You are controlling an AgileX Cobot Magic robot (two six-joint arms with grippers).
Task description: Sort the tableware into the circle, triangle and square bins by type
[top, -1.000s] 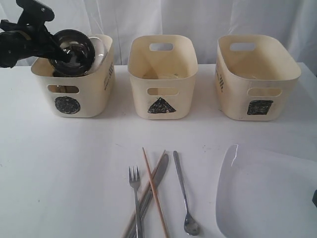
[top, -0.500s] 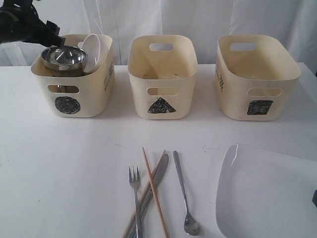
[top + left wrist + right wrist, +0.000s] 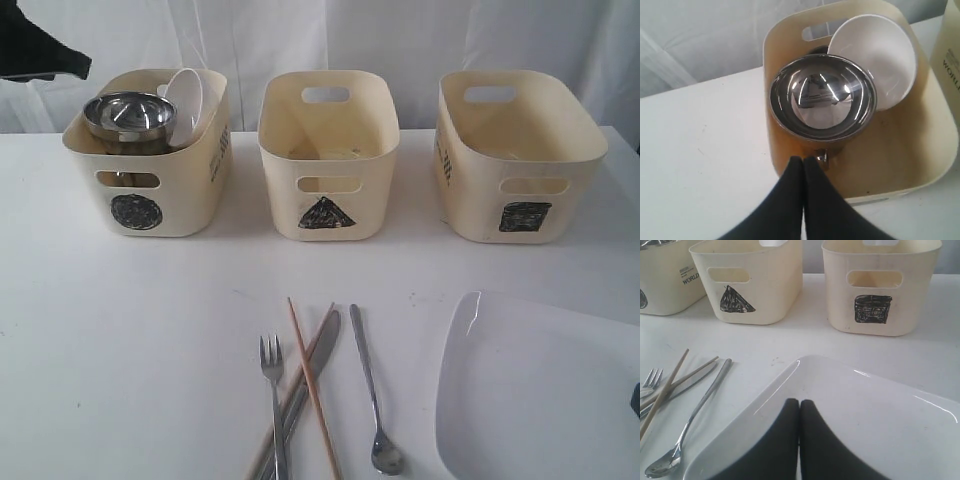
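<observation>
In the circle bin [image 3: 170,205] a shiny steel bowl [image 3: 822,95] rests on a steel mug [image 3: 822,154], with a small white bowl [image 3: 880,55] leaning beside them. My left gripper [image 3: 803,159] hovers shut and empty high up, to the left of that bin. The triangle bin [image 3: 328,135] and the square bin [image 3: 520,140] stand to the right. On the table lie a fork [image 3: 274,395], a knife [image 3: 318,345], chopsticks [image 3: 308,365] and a long spoon [image 3: 370,395]. My right gripper [image 3: 799,402] is shut and empty well above the table by the large white plate [image 3: 875,415].
White cloth hangs behind the bins [image 3: 400,35]. The plate [image 3: 540,390] runs past the table's front right corner of the exterior view. Bare white tabletop [image 3: 120,350] spreads at front left.
The left gripper let the steel bowl down into the circle bin, drew back up and to the left, and shut. The right arm has not moved.
</observation>
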